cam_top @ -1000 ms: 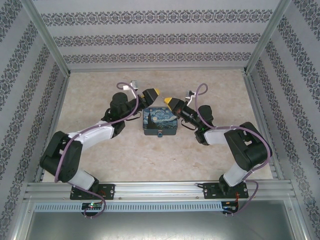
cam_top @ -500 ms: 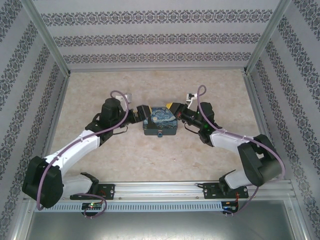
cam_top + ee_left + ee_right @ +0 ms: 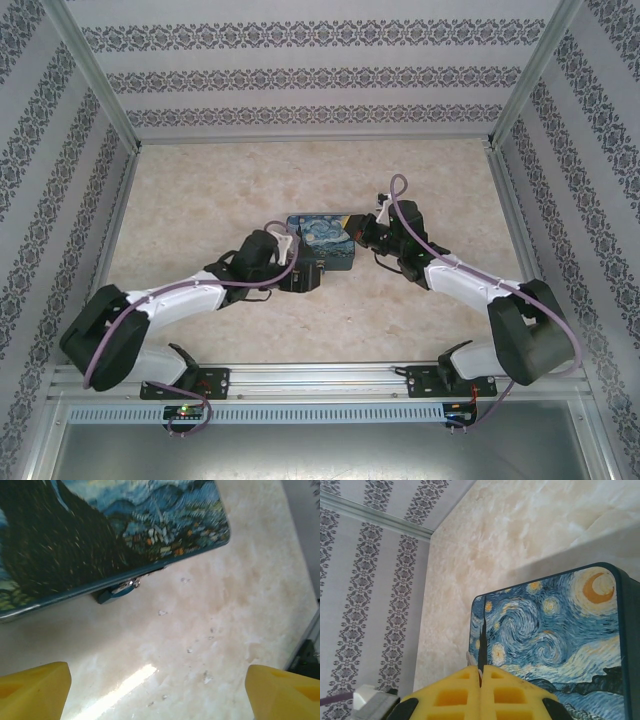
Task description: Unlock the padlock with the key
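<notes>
So, entry for this moment: which step is in hand? (MK)

Approach, not yet insertion. Nearest the near edge of the table point(image 3: 200, 200), the left hand point(image 3: 157, 695) hangs low over bare marble. Its yellow fingertips point(image 3: 32, 690) are spread wide with nothing between them. Just beyond it is the padlock point(image 3: 117, 591), hanging at the latch of the tin box point(image 3: 318, 238), about mid-table. It is on the box wall that faces the near edge, teal body low against the wall, shackle glinting. (JL)

And the key? (MK)

Farther back, by the box's far right corner. The right hand point(image 3: 481, 672) is closed tight, pads together. A small silvery sliver stands up from between them over the painted lid. I read that as the key point(image 3: 484, 630), seen edge-on. The whole box lies between it and the padlock. (JL)

Next move, as you judge it? (MK)

Two things. The left hand should close on the padlock body and steady it, keyhole presented outward. I cannot tell from here which way the keyhole faces. Then the right hand must carry the key round the box toward the near edge and line its blade with the slot. Both parts are tiny, so alignment is the risk: with a slight tilt the key skids off. (JL)
</notes>
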You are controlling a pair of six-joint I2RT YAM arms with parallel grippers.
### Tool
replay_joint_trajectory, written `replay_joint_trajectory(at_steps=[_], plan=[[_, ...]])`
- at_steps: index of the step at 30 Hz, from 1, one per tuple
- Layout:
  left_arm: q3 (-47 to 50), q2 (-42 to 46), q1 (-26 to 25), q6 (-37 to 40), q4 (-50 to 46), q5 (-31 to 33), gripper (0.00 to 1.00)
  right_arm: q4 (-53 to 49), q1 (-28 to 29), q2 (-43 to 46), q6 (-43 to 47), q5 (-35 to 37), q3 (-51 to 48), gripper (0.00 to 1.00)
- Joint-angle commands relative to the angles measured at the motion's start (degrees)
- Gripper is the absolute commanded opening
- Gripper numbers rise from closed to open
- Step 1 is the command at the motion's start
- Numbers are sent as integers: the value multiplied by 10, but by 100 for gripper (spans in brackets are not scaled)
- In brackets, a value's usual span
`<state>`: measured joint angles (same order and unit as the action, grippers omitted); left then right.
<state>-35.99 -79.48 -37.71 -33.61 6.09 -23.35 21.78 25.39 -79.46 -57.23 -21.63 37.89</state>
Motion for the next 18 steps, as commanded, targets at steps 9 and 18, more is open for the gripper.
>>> replay_joint_trajectory(at_steps=[9,18], plan=[[-35,-119,-42,75,81,76,81,76,1,-59,-33,4,9,0],[-34,-167,-44,78,145,112,77,117,-9,-91,-49,-10,-3,0]])
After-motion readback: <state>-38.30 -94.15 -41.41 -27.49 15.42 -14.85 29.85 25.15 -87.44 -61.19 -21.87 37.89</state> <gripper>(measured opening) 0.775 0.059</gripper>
